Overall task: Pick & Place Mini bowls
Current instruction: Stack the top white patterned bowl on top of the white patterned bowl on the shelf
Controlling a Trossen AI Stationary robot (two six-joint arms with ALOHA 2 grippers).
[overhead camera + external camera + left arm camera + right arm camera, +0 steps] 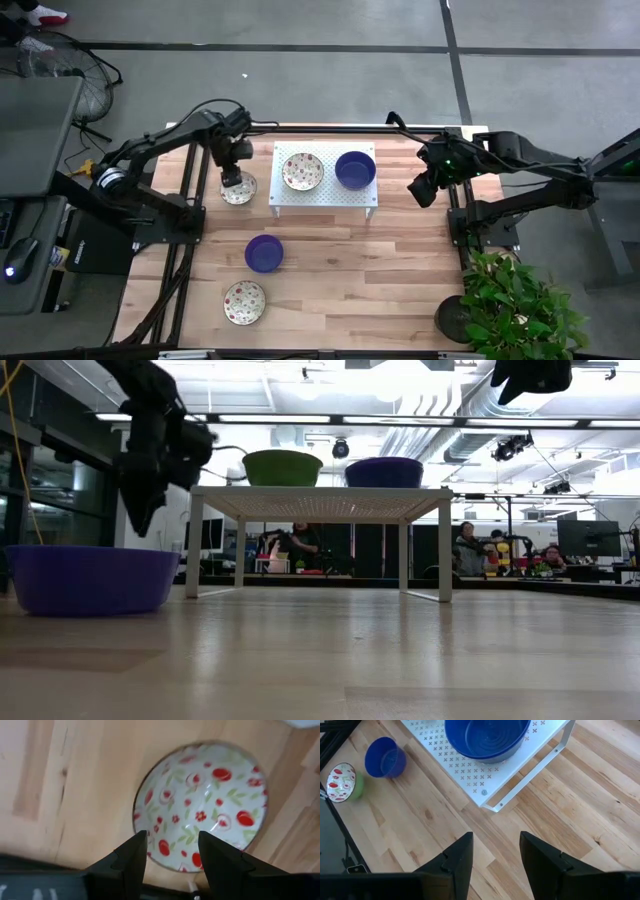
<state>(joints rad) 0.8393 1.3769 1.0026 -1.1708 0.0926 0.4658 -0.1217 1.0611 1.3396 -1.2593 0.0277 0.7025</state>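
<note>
Two mini bowls stand on the white perforated rack [322, 195]: a patterned one [302, 171] and a blue one [355, 169]. On the table rest three more: a blue bowl [264, 253], a patterned bowl [244, 302] near the front edge, and another patterned bowl [200, 805] left of the rack. My left gripper [172, 852] hangs open above this last bowl, pointing down, its fingers over one side of the rim and clear of it. My right gripper [422, 188] waits open in the air to the right of the rack.
The rack [320, 500] stands on thin legs with room beneath it. A potted plant [520, 305] sits at the table's front right corner. Bare wood [370, 280] lies in front of the rack. People sit in the room beyond the table.
</note>
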